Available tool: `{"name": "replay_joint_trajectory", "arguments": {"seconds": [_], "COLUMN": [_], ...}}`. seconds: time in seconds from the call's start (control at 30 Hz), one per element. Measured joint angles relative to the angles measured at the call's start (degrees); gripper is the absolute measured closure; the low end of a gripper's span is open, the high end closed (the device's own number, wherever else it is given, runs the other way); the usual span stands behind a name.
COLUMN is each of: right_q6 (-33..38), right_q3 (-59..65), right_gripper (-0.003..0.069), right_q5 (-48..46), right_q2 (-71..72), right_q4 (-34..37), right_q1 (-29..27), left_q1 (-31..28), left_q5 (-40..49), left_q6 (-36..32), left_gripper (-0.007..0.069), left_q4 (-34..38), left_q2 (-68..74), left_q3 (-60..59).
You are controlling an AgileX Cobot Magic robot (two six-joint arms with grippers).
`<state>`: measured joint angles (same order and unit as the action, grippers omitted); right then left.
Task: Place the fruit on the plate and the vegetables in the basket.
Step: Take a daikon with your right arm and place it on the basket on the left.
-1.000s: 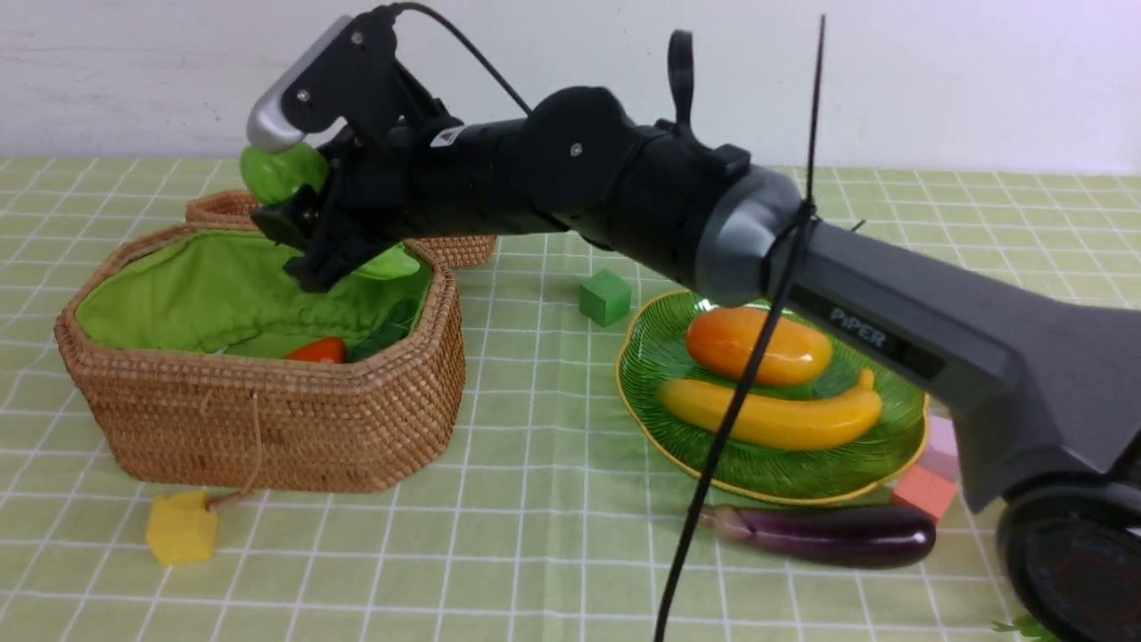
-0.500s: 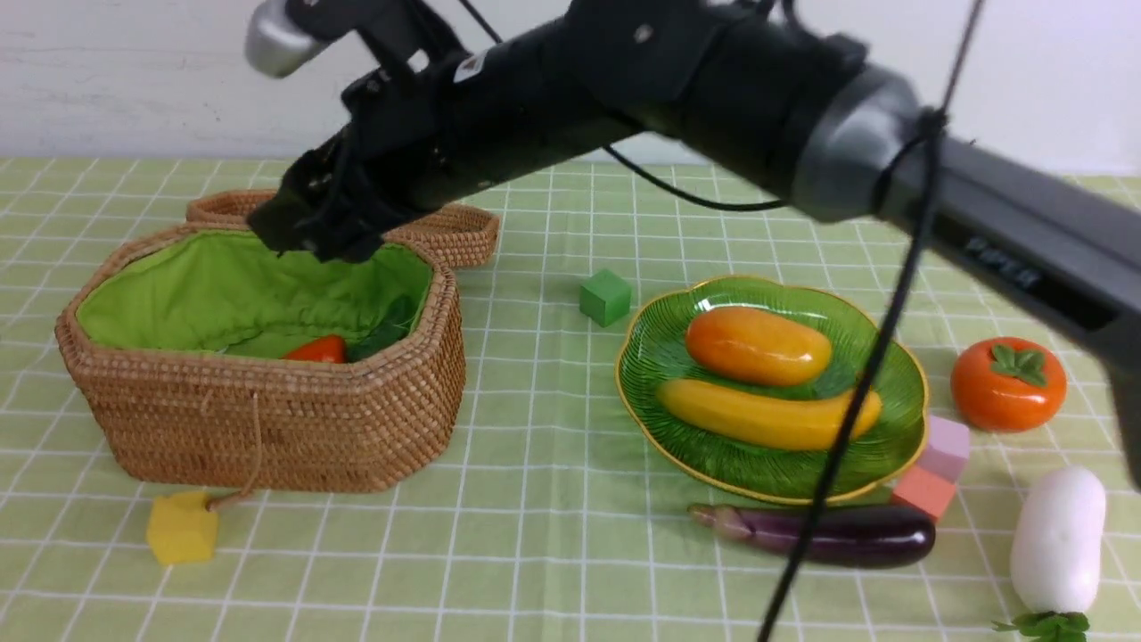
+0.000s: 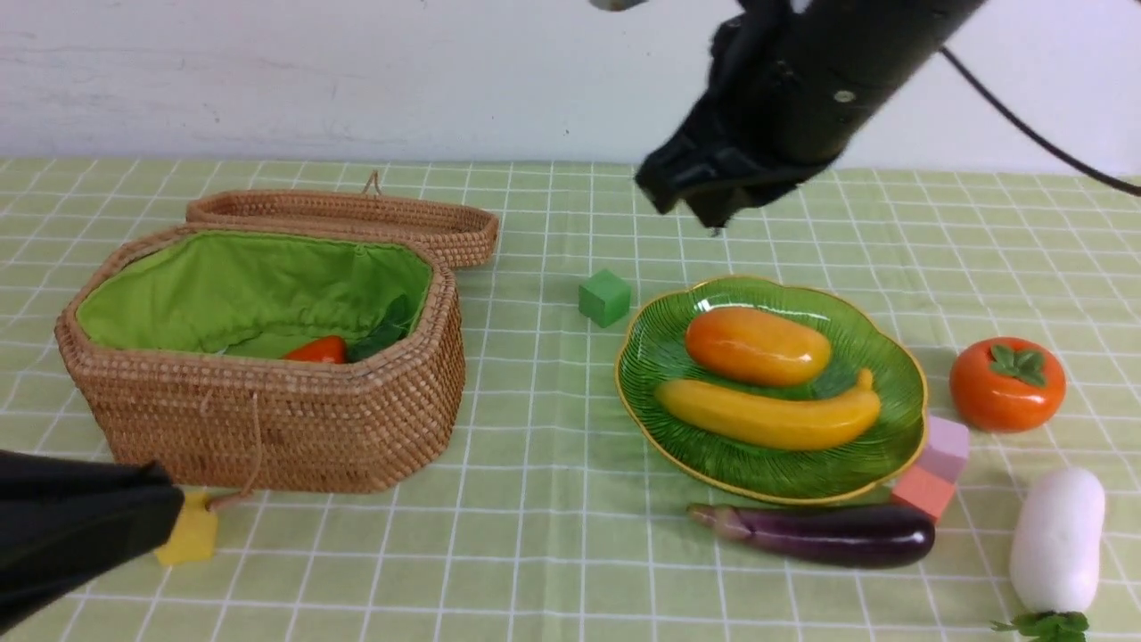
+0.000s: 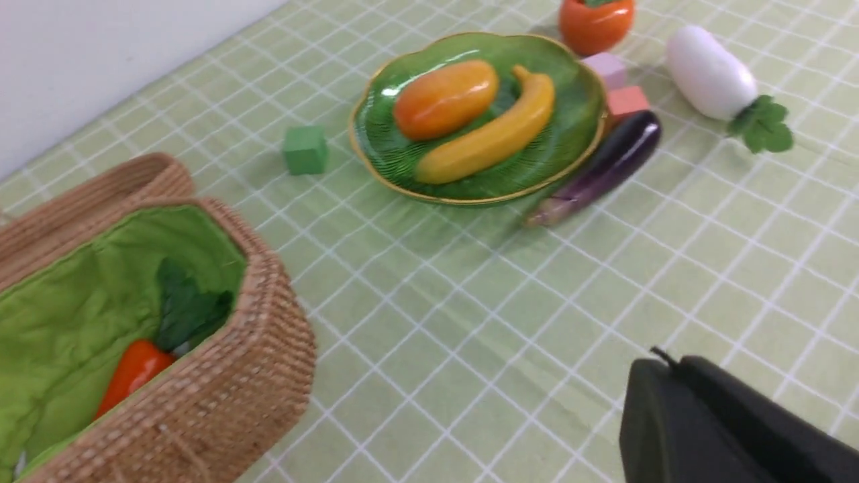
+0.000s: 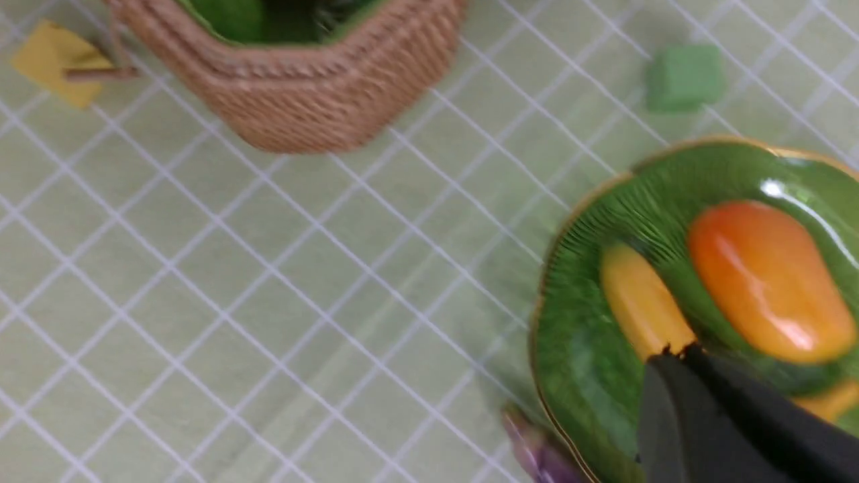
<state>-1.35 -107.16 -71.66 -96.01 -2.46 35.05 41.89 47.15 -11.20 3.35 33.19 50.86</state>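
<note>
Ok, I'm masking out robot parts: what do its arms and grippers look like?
Both are matte black. The right arm is chunky and rounded, with a small silver screw and a thin black cable; the right gripper narrows to a blunt tip. The left arm is a plain black slab, the left gripper slim black fingers. No lettering shows.

White wall (image 3: pixel 267 80) — green checked tablecloth (image 3: pixel 553 553)

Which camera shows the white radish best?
The left wrist view: the white radish lies whole there, leaves included. The front view shows its body clearly, but the frame edge crops the leaves. The right wrist view does not show it.
</note>
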Motion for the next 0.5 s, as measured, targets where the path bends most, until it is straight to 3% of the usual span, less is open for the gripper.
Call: {"name": "replay_joint_trajectory", "arguments": {"seconds": [0.13,0.17,0.33,0.37,0.5], "right_q6": [-7.61,-10.16,-16.97,-17.09,-18.74], "right_q3": [14.5,19.49,34.07,34.61,42.61], "right_gripper": [0.0675,0.0673,0.0627,0.0618,0.0452], "right_q5": [0.0,0.05,1.28,1.55,11.16], "right_q2": [9.7,11.31,12.44,12.35,10.13], "right_q4": [-5.76,-6.26,-3.24,-2.98,3.08], "right_q1": [-7.44,-11.56,-25.61,-26.07,-33.29], "left_q1": [0.0,0.0,0.0,0.0,0.0], "left_q5": [-0.06,-0.06,-0.06,-0.06,-0.06], "left_q6": [-3.81,-3.99,-4.2,-4.2,-4.3], "left_gripper": [0.0634,0.0634,0.0634,0.0634,0.0634], "left_q4": [3.75,4.05,4.36,4.36,4.36], "left_q2": [0.0,0.0,0.0,0.0,0.0], "left_q3": [0.0,0.0,0.0,0.0,0.0]}}
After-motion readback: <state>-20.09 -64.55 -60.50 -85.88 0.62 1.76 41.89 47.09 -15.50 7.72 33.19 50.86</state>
